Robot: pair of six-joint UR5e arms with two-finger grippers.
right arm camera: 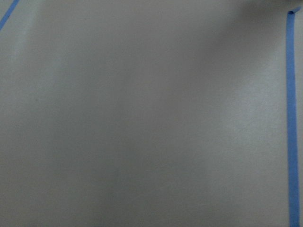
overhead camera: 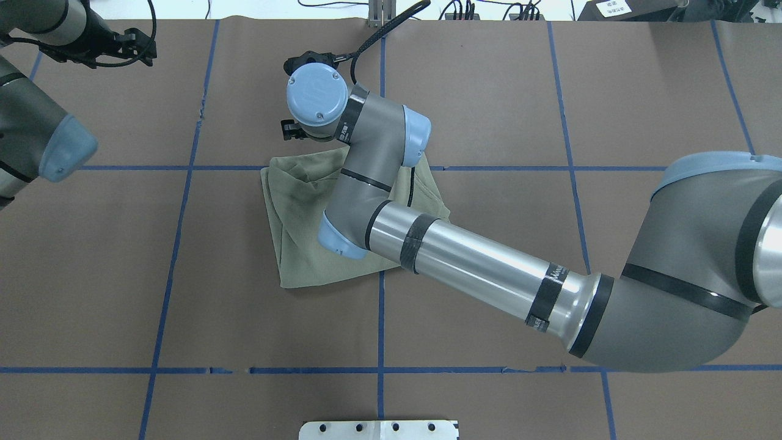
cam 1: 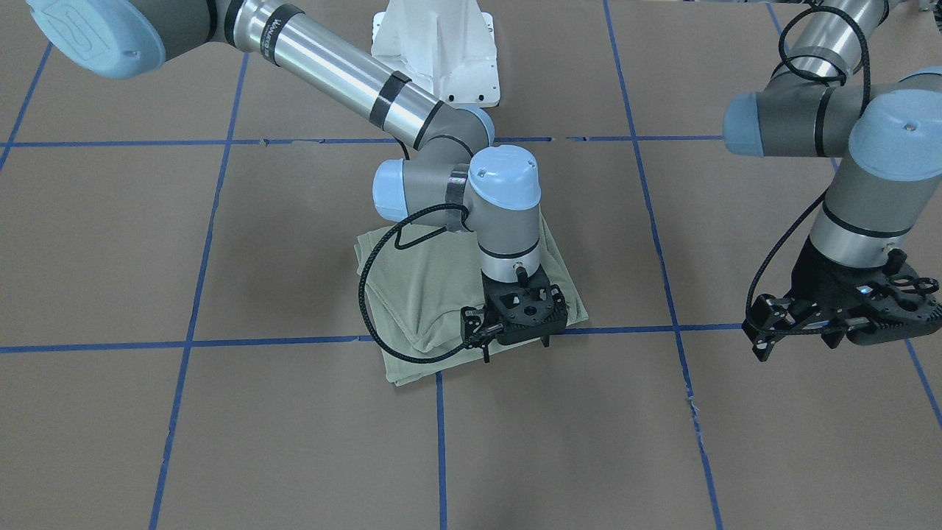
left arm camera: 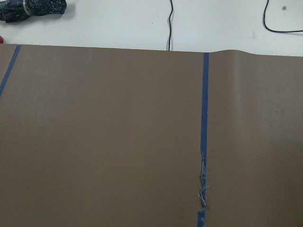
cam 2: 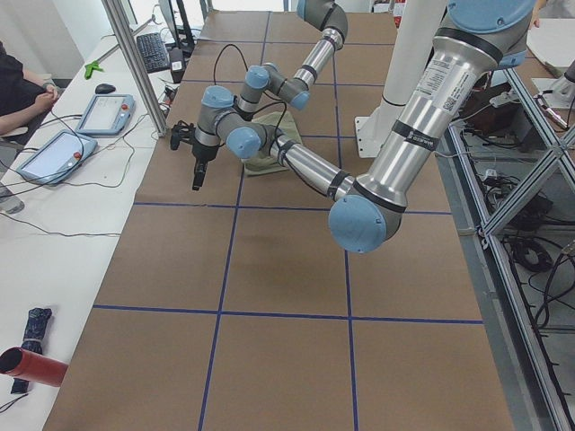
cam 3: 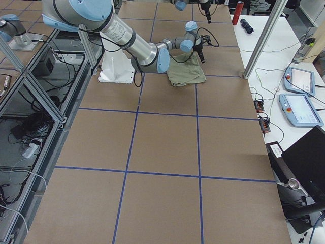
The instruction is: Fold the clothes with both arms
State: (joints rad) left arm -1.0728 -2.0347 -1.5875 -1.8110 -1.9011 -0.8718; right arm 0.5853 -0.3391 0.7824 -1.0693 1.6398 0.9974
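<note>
Right arm [overhead camera: 476, 263] is reaching over the folded sage shirt [cam 1: 419, 294], right gripper [cam 1: 515, 351] hanging spread and empty at its front-view six o'clock edge. Left gripper [cam 1: 765, 342]: open and empty over bare table. Folding looks nearly finished.

The shirt [cam 1: 427, 294] is lying in the middle of the table [cam 1: 221, 442], the right gripper [cam 1: 515, 347] is hanging over its far edge, and the left gripper [cam 1: 802, 340] is hanging well apart toward the far-left corner.

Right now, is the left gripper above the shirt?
No, the left gripper hangs over bare brown table, well off to the side of the folded shirt.
</note>
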